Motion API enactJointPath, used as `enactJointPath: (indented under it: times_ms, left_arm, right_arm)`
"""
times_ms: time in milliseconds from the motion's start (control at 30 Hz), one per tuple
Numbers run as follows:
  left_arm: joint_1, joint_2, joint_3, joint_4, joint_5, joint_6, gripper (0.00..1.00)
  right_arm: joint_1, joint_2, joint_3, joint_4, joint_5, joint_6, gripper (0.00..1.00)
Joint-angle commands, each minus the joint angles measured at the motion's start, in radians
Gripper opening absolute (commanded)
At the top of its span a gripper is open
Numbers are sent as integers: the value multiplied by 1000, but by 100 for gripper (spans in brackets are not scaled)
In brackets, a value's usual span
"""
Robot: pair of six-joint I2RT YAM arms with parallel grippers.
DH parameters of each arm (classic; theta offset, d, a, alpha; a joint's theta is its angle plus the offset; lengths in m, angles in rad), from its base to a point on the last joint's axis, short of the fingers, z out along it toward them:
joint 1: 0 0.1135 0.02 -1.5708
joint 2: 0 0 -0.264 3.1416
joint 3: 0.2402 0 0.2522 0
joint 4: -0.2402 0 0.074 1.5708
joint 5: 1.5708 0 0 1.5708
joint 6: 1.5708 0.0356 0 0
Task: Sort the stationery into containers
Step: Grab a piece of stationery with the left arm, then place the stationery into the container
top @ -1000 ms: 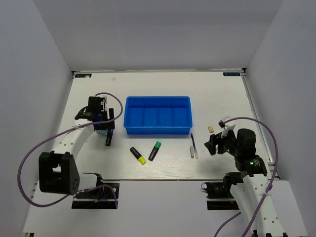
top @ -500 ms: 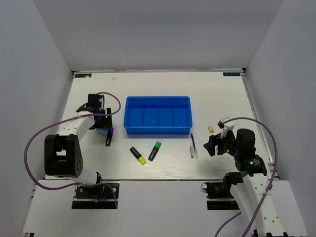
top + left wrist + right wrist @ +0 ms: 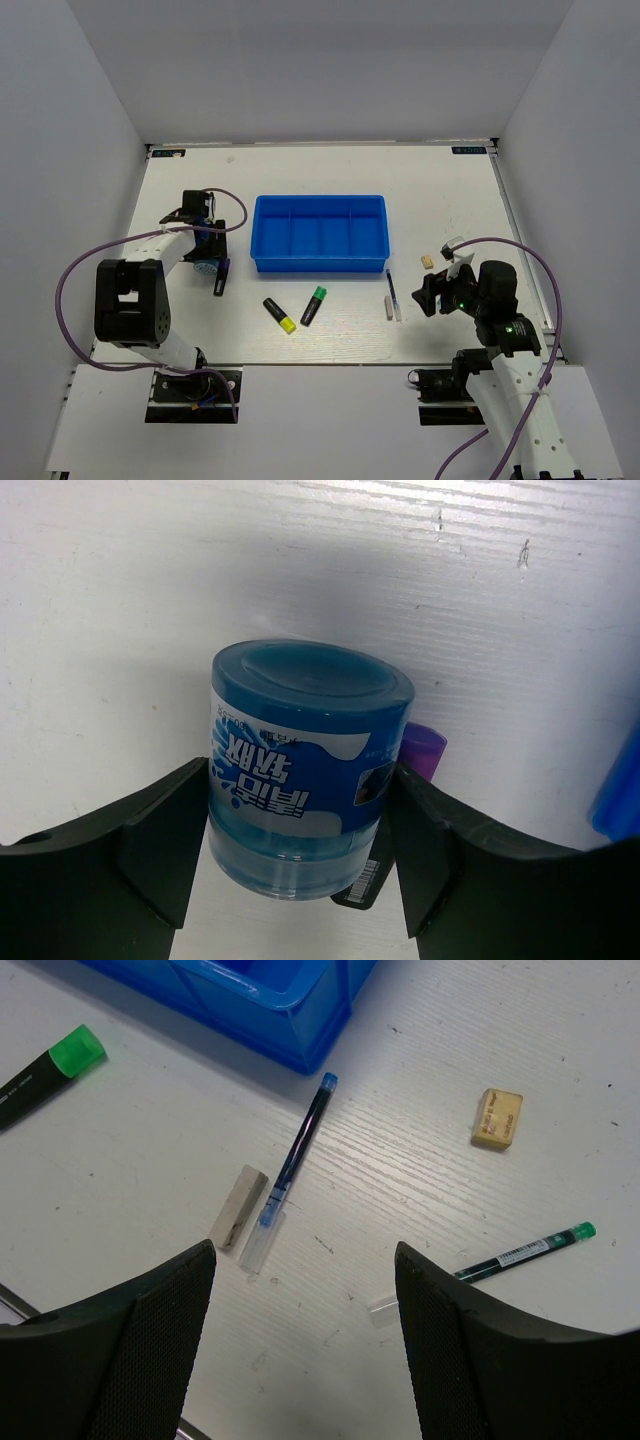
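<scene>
Live from the white table [image 3: 450, 190]: the blue tray [image 3: 318, 265] sits mid-table with all four compartments bare, so nothing is sorted yet.

My left arm has folded in tighter over the last second, and my left gripper [image 3: 300, 780] has dropped around the small blue-white bottle [image 3: 310, 680]. The fingers [image 3: 160, 840] were spread wide a moment ago; now they've narrowed until the pads look pressed against the label on both sides. The bottle lies on its side on the table, left of the tray, so I read this as the grip just landing, with the lift yet to come. Just to the right of it lies the purple-capped highlighter [image 3: 422, 752], close enough to nudge.

My right gripper [image 3: 303, 1255] hasn't budged: fingers spread, nothing between them, hovering above the table on the tray's right.

Smaller pieces now. The yellow-capped highlighter [image 3: 279, 314] and green-capped highlighter [image 3: 314, 305] lie side by side in front of the tray. Below my right wrist are the thin dark pen [image 3: 298, 1150], the short white stick [image 3: 238, 1207] just beside it, and the beige eraser [image 3: 497, 1118], set well apart.
</scene>
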Motion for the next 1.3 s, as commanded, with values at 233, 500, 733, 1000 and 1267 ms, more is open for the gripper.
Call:
enactJointPath:
  times_ms: [233, 500, 733, 1000, 1267]
  left_arm:
    - [1, -6, 19, -6, -24, -23, 36]
    - [4, -88, 95, -88, -24, -54, 2]
    - [-13, -184, 177, -149, 26, -104, 1]
    - [-158, -279, 256, -149, 101, -184, 1]
    - [-337, -180, 318, -96, 71, -253, 1]
  right_arm:
    - [1, 1, 44, -3, -24, 4, 75]
    - [3, -14, 47, -6, -27, 6, 75]
    - [5, -36, 49, -6, -29, 9, 75]
    - [6, -39, 47, -6, -23, 10, 61]
    - [1, -37, 44, 0, -9, 12, 1]
